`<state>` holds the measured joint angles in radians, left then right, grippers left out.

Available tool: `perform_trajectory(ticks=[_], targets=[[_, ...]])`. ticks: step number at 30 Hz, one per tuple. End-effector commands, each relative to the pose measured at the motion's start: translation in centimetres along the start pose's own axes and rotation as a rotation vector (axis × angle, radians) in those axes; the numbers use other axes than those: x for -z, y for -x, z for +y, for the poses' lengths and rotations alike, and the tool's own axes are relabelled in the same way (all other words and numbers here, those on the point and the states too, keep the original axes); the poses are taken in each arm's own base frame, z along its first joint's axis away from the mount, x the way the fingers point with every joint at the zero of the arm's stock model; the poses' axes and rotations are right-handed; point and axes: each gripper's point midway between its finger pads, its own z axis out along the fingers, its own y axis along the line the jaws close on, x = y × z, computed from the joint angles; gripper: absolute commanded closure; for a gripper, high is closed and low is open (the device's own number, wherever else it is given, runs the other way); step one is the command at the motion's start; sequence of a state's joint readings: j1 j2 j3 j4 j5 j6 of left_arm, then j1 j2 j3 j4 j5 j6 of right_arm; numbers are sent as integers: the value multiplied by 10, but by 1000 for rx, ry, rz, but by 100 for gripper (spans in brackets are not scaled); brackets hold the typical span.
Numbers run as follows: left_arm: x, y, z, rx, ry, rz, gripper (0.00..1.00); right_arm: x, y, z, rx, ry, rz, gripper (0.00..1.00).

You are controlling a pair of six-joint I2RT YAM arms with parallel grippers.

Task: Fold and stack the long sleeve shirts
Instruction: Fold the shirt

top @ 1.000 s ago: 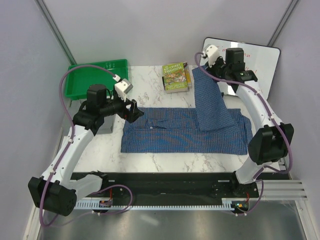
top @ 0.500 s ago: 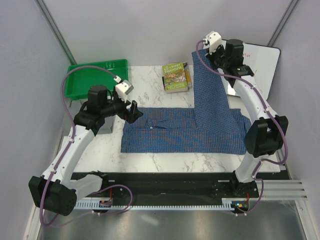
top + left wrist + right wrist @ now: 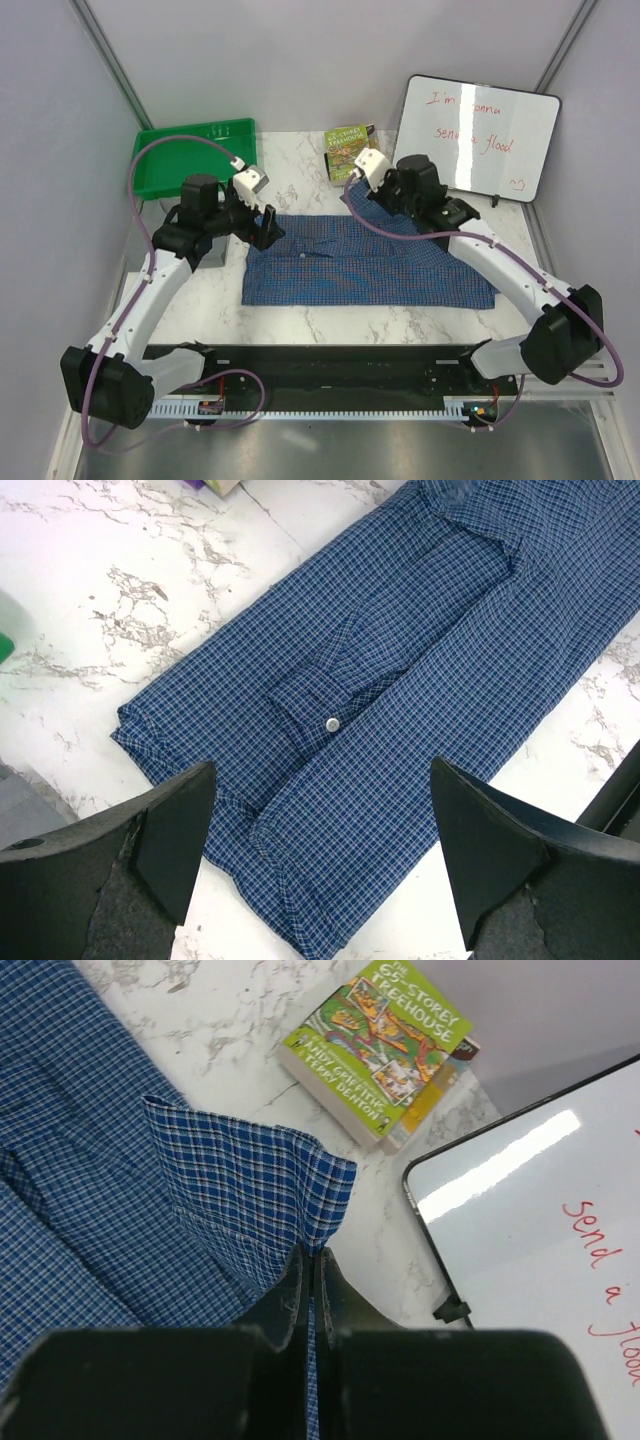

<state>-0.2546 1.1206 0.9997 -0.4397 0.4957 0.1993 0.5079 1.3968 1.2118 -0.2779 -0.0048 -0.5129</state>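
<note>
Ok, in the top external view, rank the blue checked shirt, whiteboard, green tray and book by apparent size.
1. blue checked shirt, largest spread
2. whiteboard, close behind; it stands propped up, so this is unsure
3. green tray
4. book, clearly smallest

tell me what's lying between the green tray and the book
Nothing. In the top external view, only bare marble table lies between the green tray and the book.

We log shirt (image 3: 370, 268) | blue, fine dark check | folded lengthwise, flat across desk (image 3: 300, 190) | one sleeve raised
</note>
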Motion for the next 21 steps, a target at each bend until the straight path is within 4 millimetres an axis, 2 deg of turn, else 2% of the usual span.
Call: perform_trajectory(ticks=[1,5,7,9,12,15,16,17,18,19,21], targets=[[-1,-2,7,12,31,4,6,5,-3,25,-50,-61,38,100],[-1,-10,10,43,43,32,6,-6,2,64,-74,-26,55,100],[0,-15,13,85,44,42,7,-9,14,83,-87,-6,37,100],[0,-22,10,120,18,60,9,-14,17,94,-100,-7,44,100],[1,-29,4,164,-15,71,11,-17,23,123,-137,62,37,96],[-1,-38,-3,210,-41,85,12,-15,28,166,-136,206,32,80],[-1,-40,-4,226,-41,88,12,-12,32,180,-133,262,27,78],[-2,-43,-4,235,-42,95,12,-10,34,188,-141,301,23,73],[-4,-50,-4,258,-39,110,12,-5,39,198,-144,354,10,63],[-4,-53,-5,267,-42,119,12,-2,40,201,-136,382,13,42],[-6,-56,-12,289,-83,132,13,6,42,190,-117,393,14,24]])
